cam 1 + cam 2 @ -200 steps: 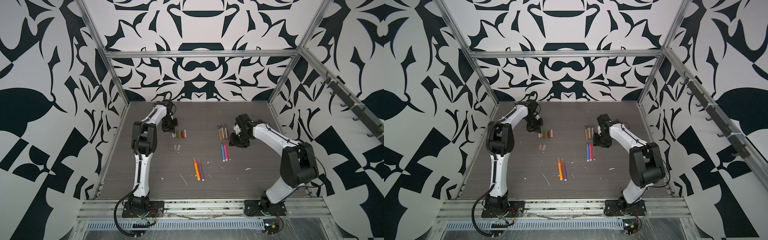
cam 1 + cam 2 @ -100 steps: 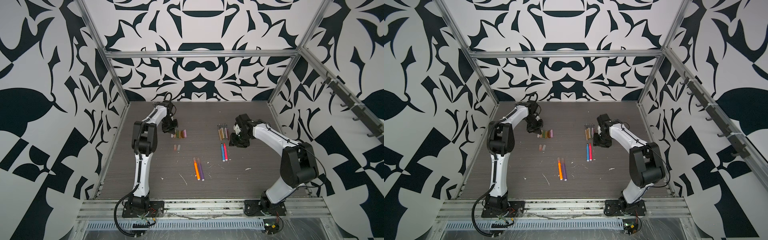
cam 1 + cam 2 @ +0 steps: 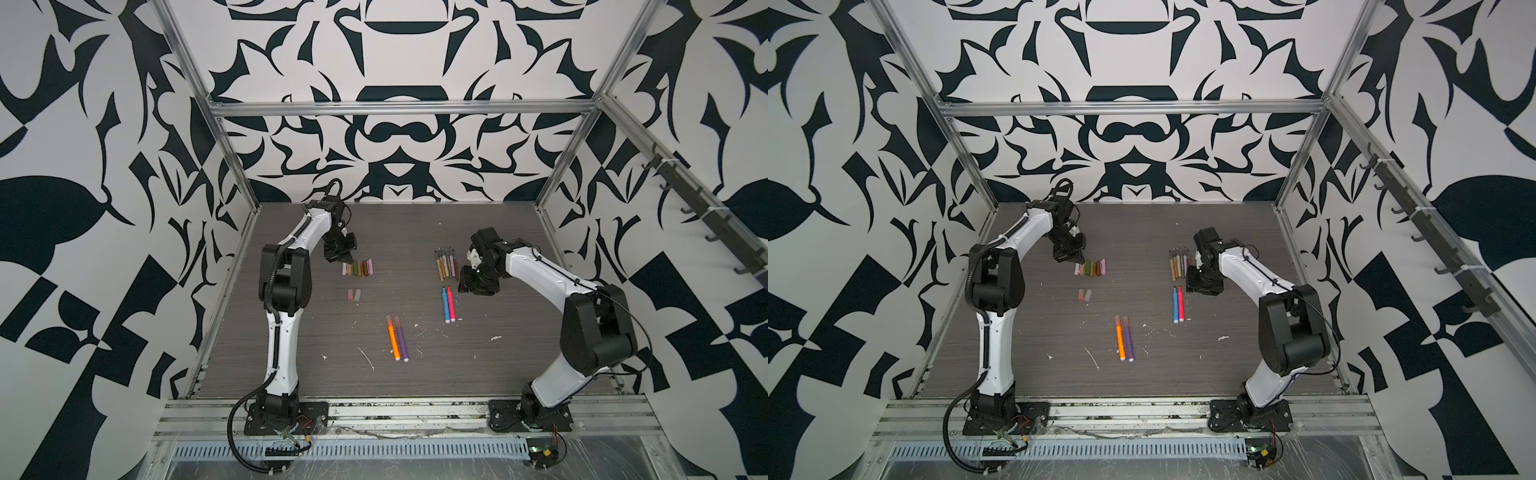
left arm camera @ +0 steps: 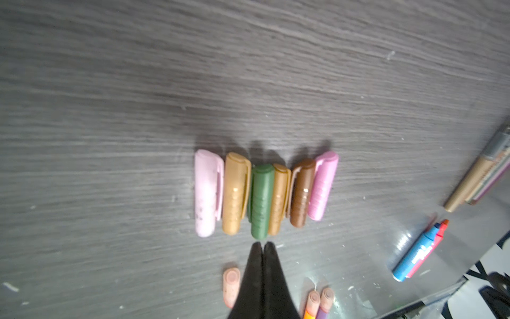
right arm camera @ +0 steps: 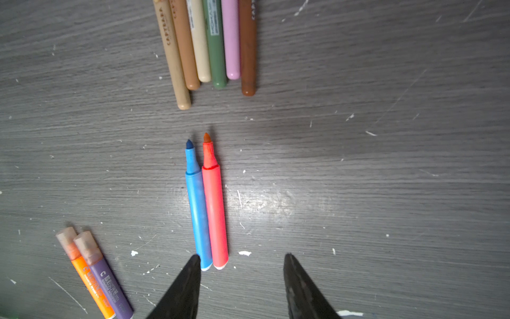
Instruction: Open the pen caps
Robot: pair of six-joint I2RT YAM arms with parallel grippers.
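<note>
Six ribbed, clipped pen caps (image 4: 265, 193) (pink, tan, green, tan, brown, pink) are laid side by side at the table's (image 3: 415, 232) 10 o'clock in a top view. The left gripper (image 4: 263, 244) is pressed together, empty, just short of the green cap (image 4: 260, 201). The right gripper (image 5: 241, 256) is held apart, empty, by the blue pen (image 5: 197, 210).

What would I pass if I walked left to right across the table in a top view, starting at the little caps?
row of pen caps → orange pen → purple pen → blue pen → pink pen
</note>
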